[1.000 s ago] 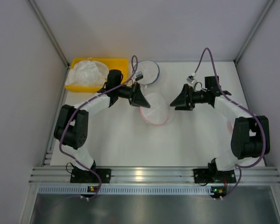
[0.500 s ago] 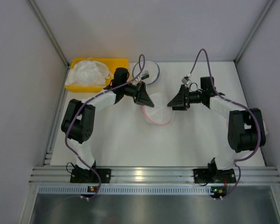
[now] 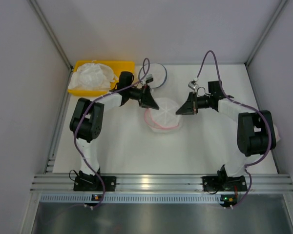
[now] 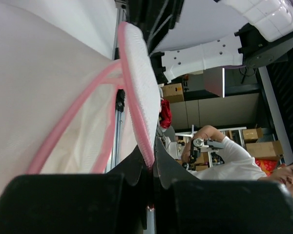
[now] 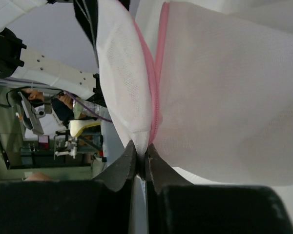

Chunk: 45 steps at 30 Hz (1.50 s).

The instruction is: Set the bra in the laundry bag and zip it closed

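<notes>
Laundry bag: your round white mesh laundry bag (image 3: 163, 114) with the pink rim lies on the white desk (image 3: 132, 151), between the two arms.
Left fingers: your left fingers (image 3: 151, 102) sit at the bag's far-left edge. In the left wrist view, the left fingers (image 4: 150, 166) are pressed together on the pink rim of the laundry bag (image 4: 136, 83), with no gap between the tips.
Right fingers: your right fingers (image 3: 180, 109) meet the bag's right edge. In the right wrist view, the right fingers (image 5: 142, 160) are pinched on the mesh where the pink edging of the laundry bag (image 5: 224, 112) runs in.
Bag edge: from each pinch, two pink lines run away and part a little.
Bra: the white bra (image 3: 93, 75) lies crumpled in the yellow bin (image 3: 124, 66), to the far left of the laundry bag and well apart from it.
Other bag: a round white bag with a dark rim (image 3: 158, 73) lies just beyond the laundry bag's far side, partly hidden by the left arm's cable.
</notes>
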Tool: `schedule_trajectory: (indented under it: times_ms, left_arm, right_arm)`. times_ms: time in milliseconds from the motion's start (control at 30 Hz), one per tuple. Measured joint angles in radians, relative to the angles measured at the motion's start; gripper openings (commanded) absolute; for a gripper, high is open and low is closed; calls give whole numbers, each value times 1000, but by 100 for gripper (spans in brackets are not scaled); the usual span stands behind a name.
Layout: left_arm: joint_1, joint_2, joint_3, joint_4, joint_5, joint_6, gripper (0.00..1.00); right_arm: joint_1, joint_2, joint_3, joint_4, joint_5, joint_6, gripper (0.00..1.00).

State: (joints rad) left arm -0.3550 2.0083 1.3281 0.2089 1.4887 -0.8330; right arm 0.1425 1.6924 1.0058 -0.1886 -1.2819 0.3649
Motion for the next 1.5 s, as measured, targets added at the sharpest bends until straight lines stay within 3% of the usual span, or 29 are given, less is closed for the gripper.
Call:
schedule_trajectory:
  times_ms: [67, 100, 167, 333, 433, 567, 733, 867, 1067, 1200, 1500]
  left_arm:
    - [18, 17, 5, -2, -14, 1, 9]
    - [26, 25, 10, -2, -21, 2, 19]
    - [40, 30, 22, 0, -48, 8, 28]
    - [127, 20, 37, 6, -148, 47, 68]
    - [164, -20, 53, -130, -243, 175, 69]
    - [161, -91, 155, -418, -423, 497, 68]
    - [105, -287, 176, -626, -690, 902, 65]
    - [-68, -447, 176, -748, -897, 1252, 66]
    - [-500, -531, 107, -843, -1149, 1647, 64]
    - [-682, -483, 65, -900, -1268, 1809, 58]
    - [-774, -320, 79, -900, -1391, 1973, 50]
  right_arm:
    - [2, 0, 23, -16, 0, -23, 0]
    - [6, 2, 34, -16, 2, -31, 0]
    - [6, 5, 43, -23, 1, -43, 0]
    - [6, 31, 43, -71, -2, -55, 0]
    - [6, 51, 39, -72, 5, -42, 0]
    - [6, 52, 11, -36, 29, 20, 0]
    - [6, 49, -34, 42, 60, 140, 0]
    - [6, 46, -43, 78, 66, 198, 0]
    - [6, 46, -43, 100, 66, 239, 0]
    - [6, 46, -44, 100, 75, 263, 0]
    - [31, 45, -50, 99, 111, 311, 0]
